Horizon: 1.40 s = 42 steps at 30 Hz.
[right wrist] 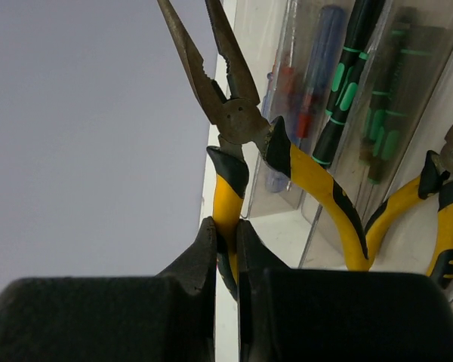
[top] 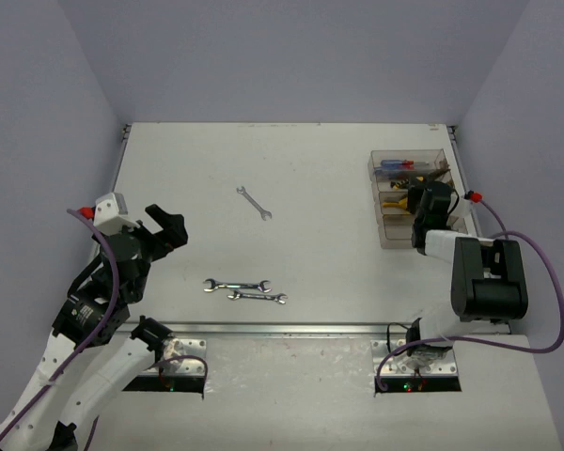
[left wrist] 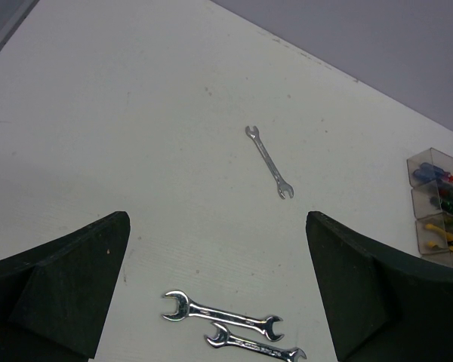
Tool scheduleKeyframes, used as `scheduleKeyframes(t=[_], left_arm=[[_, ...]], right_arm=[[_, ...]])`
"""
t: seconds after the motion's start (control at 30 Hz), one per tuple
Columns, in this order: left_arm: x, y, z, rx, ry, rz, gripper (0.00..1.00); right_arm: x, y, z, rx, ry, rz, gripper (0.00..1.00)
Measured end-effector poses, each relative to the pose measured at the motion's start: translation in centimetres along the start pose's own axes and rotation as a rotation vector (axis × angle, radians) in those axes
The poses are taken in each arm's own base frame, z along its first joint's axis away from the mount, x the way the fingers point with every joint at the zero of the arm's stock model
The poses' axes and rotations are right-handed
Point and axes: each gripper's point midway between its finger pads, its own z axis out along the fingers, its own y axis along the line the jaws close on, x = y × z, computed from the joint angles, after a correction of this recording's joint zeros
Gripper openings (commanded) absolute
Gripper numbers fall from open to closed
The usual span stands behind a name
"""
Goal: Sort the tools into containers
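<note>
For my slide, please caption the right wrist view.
Jaws shut on one handle of yellow pliers at the bins.

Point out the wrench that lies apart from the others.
The slim wrench, lying diagonally on its own; the other two wrenches lie side by side, nearly touching.

A robotics lab test cell, by the look of it: a white table (top: 310,282) boxed in by blank lilac panels (top: 291,56) beyond both sets of jaws, with purple cables (top: 508,348) trailing behind the right-hand jaws.
</note>
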Motion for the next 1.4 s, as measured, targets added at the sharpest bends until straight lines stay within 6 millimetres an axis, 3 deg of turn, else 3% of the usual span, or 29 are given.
scheduleKeyframes(t=[0.37, 0.43, 0.57, 0.77, 0.97, 1.1, 1.17, 1.27, 1.33, 1.4], left_arm=[[0.0, -0.2, 0.0, 0.009, 0.002, 0.001, 1.00], [0.0, -0.2, 0.0, 0.010, 0.002, 0.001, 1.00], [0.0, -0.2, 0.0, 0.010, 0.001, 0.001, 1.00], [0.0, -0.2, 0.1, 0.009, 0.004, 0.002, 1.00], [0.1, -0.2, 0.1, 0.008, 0.005, 0.003, 1.00], [0.1, -0.2, 0.1, 0.008, 0.005, 0.003, 1.00], [0.1, -0.2, 0.1, 0.008, 0.005, 0.003, 1.00], [0.1, -0.2, 0.1, 0.007, 0.005, 0.003, 1.00], [0.1, -0.2, 0.2, 0.004, 0.005, 0.004, 1.00], [0.1, -0.1, 0.2, -0.003, 0.005, 0.005, 1.00]], right_arm=[[-0.2, -4.4, -1.8, 0.022, -0.029, 0.024, 0.00], [-0.3, -4.3, -1.8, 0.016, -0.031, 0.031, 0.09], [-0.3, -4.1, -1.9, 0.003, -0.034, 0.046, 0.50], [-0.9, -3.5, -2.4, -0.022, -0.056, 0.049, 0.61], [-2.0, -0.1, -3.6, -0.127, -0.085, 0.028, 0.66], [-1.7, 2.1, -3.4, -0.161, -0.055, -0.071, 0.76], [-0.4, 3.8, -2.8, -0.151, 0.027, -0.191, 0.78], [2.3, 9.4, -2.8, -0.216, 0.189, -0.385, 0.82], [4.6, 12.6, -4.0, -0.277, 0.276, -0.527, 0.85], [8.1, 14.2, -6.2, -0.336, 0.383, -0.695, 0.90]])
